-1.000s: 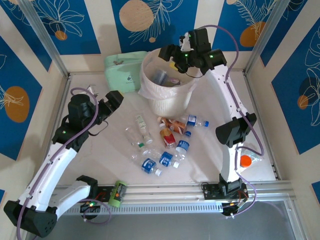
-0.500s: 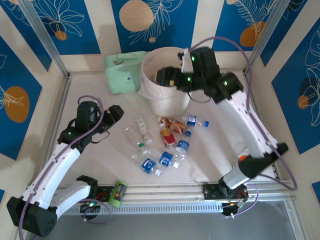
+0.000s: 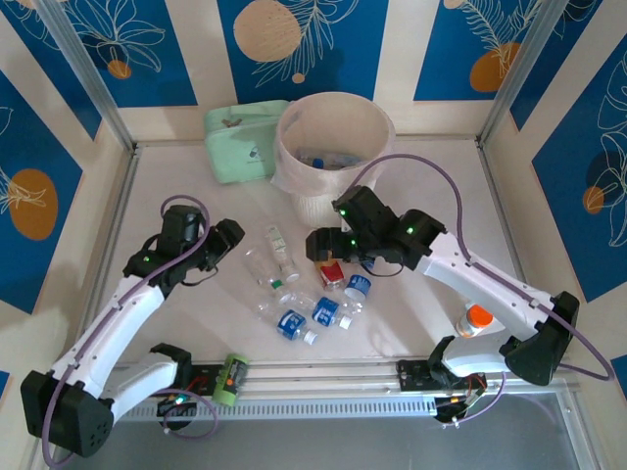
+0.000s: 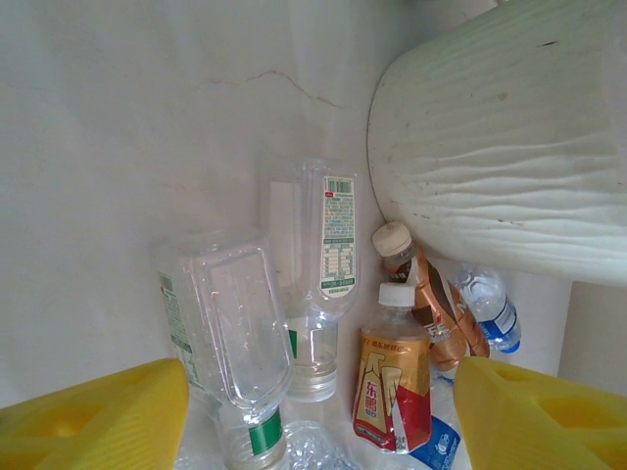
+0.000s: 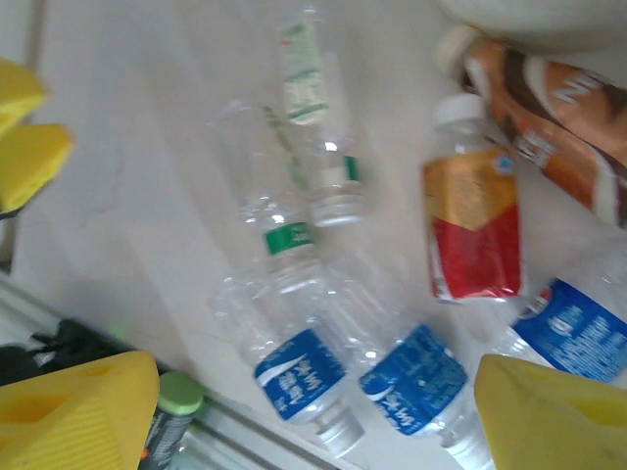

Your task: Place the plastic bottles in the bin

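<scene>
The top camera hangs above and behind the arm bases and looks down and forward. It is far enough away that we see the whole counter, up to the bin at the far side. The left wrist camera sits low and near. It faces along the counter toward the wall of the bin, with its own yellow jaws in the lower corners. The right wrist camera looks steeply down from close, a little blurred. All three views share the red-labelled bottle and the clear bottles beside it.
</scene>
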